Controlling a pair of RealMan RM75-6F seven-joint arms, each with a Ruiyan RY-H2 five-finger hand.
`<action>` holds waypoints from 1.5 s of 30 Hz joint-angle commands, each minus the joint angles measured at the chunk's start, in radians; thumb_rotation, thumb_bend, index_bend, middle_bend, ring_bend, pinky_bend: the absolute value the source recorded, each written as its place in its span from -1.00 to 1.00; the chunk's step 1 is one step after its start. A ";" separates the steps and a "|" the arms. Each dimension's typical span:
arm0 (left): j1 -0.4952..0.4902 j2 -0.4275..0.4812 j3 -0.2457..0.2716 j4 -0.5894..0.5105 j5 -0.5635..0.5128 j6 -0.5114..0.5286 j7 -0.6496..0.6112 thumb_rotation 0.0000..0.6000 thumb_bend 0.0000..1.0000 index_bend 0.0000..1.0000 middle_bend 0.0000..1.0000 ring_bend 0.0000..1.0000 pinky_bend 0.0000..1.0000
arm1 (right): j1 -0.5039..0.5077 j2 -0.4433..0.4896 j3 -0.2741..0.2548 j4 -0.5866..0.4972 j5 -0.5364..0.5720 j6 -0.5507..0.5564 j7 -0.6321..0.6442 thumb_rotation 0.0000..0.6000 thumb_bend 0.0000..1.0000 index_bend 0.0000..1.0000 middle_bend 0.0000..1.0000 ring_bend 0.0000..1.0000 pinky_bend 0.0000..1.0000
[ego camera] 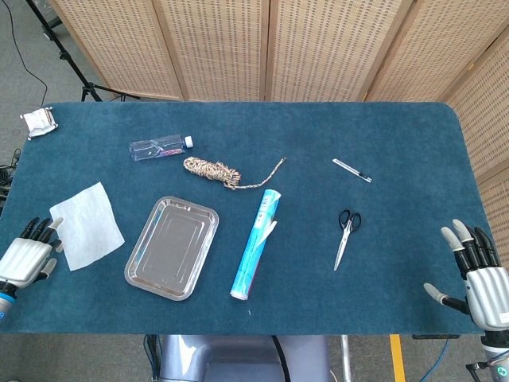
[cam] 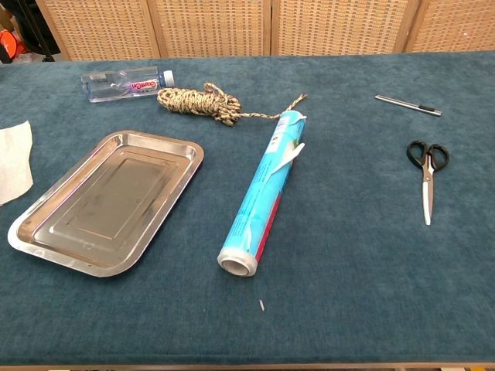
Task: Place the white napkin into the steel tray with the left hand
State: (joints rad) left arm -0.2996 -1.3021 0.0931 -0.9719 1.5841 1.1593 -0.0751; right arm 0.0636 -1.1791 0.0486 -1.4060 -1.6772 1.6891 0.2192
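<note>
The white napkin (ego camera: 87, 225) lies flat on the blue cloth at the left; the chest view catches only its right edge (cam: 14, 162). Right of it sits the steel tray (ego camera: 172, 247) (cam: 54, 241), with nothing in it. My left hand (ego camera: 26, 259) hovers at the table's left front edge, just left of the napkin's lower corner, fingers apart and holding nothing. My right hand (ego camera: 477, 274) is at the right front corner, fingers spread, holding nothing. Neither hand shows in the chest view.
A blue foil roll (ego camera: 256, 243) lies right of the tray. A rope bundle (ego camera: 213, 169) and a clear bottle (ego camera: 160, 147) lie behind it. Scissors (ego camera: 345, 235) and a pen (ego camera: 351, 169) are at the right. A crumpled white scrap (ego camera: 40, 121) sits at the far left corner.
</note>
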 commanded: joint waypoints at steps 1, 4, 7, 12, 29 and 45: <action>-0.002 -0.007 0.000 0.008 0.000 -0.003 -0.001 0.78 -0.06 -0.10 -1.00 -1.00 -1.00 | 0.000 -0.001 0.001 0.001 0.000 0.001 0.001 1.00 -1.00 -1.00 -1.00 -1.00 -1.00; -0.003 -0.018 -0.001 0.023 0.001 0.001 0.001 0.77 -0.12 -0.10 -1.00 -1.00 -1.00 | -0.001 -0.001 0.002 0.002 0.001 0.004 0.004 1.00 -1.00 -1.00 -1.00 -1.00 -1.00; -0.003 -0.026 -0.001 0.036 0.004 0.006 0.000 0.77 -0.27 -0.11 -1.00 -1.00 -1.00 | -0.002 -0.002 0.003 0.003 0.000 0.008 0.007 1.00 -1.00 -1.00 -1.00 -1.00 -1.00; -0.002 -0.034 -0.001 0.050 0.005 0.014 -0.004 0.77 -0.44 -0.11 -1.00 -1.00 -1.00 | -0.001 -0.005 0.005 0.006 -0.001 0.011 0.008 1.00 -1.00 -1.00 -1.00 -1.00 -1.00; -0.011 -0.100 -0.009 0.130 0.002 0.012 0.050 0.82 -0.44 -0.10 -1.00 -1.00 -1.00 | -0.004 -0.005 0.009 0.008 0.003 0.019 0.020 1.00 -1.00 -1.00 -1.00 -1.00 -1.00; -0.019 -0.141 -0.014 0.171 0.001 0.016 0.058 0.86 -0.43 -0.09 -1.00 -1.00 -1.00 | -0.005 -0.005 0.010 0.007 0.002 0.023 0.020 1.00 -1.00 -1.00 -1.00 -1.00 -1.00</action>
State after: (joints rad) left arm -0.3187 -1.4424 0.0790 -0.8014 1.5852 1.1756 -0.0173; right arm 0.0582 -1.1839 0.0582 -1.3994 -1.6756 1.7125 0.2397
